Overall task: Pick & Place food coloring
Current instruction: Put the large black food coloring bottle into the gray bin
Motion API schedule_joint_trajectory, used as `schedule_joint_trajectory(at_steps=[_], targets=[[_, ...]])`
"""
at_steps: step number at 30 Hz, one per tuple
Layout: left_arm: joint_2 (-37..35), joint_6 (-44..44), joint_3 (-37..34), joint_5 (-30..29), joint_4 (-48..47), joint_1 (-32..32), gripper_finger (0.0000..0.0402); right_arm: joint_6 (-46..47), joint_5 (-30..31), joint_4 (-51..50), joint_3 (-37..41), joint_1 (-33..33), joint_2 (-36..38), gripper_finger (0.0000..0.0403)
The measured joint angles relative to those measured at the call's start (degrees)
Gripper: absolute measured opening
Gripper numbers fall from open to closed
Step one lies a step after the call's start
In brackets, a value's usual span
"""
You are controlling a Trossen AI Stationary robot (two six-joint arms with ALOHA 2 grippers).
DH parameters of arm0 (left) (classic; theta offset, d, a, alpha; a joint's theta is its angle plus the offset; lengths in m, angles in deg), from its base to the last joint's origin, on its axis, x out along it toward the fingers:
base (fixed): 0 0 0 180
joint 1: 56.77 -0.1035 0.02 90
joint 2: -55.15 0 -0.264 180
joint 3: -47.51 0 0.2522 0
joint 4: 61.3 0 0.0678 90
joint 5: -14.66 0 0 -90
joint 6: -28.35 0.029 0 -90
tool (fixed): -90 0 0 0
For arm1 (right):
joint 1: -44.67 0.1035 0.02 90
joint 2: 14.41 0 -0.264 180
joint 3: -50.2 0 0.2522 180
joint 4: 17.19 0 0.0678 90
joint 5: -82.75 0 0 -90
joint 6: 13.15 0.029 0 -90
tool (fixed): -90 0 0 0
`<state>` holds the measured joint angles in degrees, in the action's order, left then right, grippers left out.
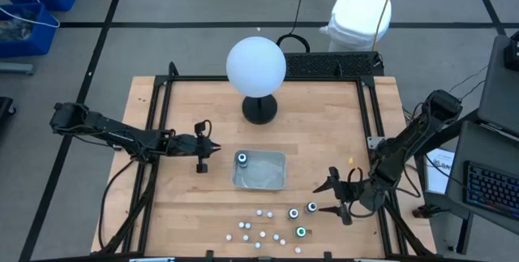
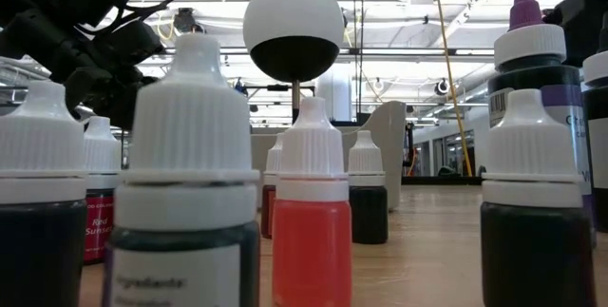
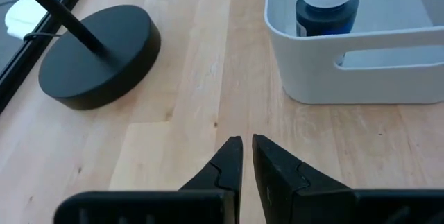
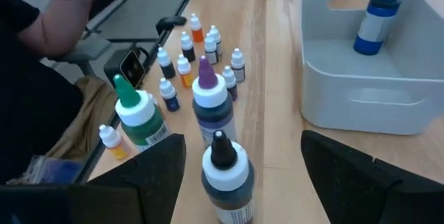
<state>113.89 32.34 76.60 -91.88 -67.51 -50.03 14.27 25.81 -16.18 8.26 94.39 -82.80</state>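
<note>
The food coloring bottles stand upright on the wooden table near its front edge: three larger dark ones and several small white-capped ones. One blue bottle stands in the grey tray. My right gripper is open, low at the front right. In its wrist view its fingers stand on either side of the black-tipped bottle without touching it. Just beyond are the purple-tipped and green-tipped bottles. My left gripper is shut, left of the tray, with nothing between its fingers.
A white globe lamp on a black round base stands behind the tray. A black frame runs along the table's sides. A person's dark sleeve shows beyond the table's front edge. Bare wood lies between the tray and the bottles.
</note>
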Motion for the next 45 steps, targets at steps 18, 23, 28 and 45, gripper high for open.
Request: schedule_joint_trajectory(at_steps=[18, 23, 28, 45], targets=[[0.0, -1.8, 0.0, 0.2, -0.3, 0.0, 0.0042, 1.4, -0.3, 8.4, 0.0, -0.2, -11.0, 0.0248], [0.0, -1.7, 0.0, 0.2, -0.3, 0.0, 0.0042, 1.5, -1.1, 8.7, 0.0, -0.2, -11.3, 0.0220], [0.0, -1.8, 0.0, 0.2, -0.4, 0.0, 0.0042, 1.3, -1.9, 9.2, 0.0, -0.6, -11.3, 0.0183], [0.2, -7.3, 0.0, 4.8, -3.5, 0.0, 0.0042, -2.0, -3.4, 8.9, 0.0, -1.1, -8.1, 0.0110]])
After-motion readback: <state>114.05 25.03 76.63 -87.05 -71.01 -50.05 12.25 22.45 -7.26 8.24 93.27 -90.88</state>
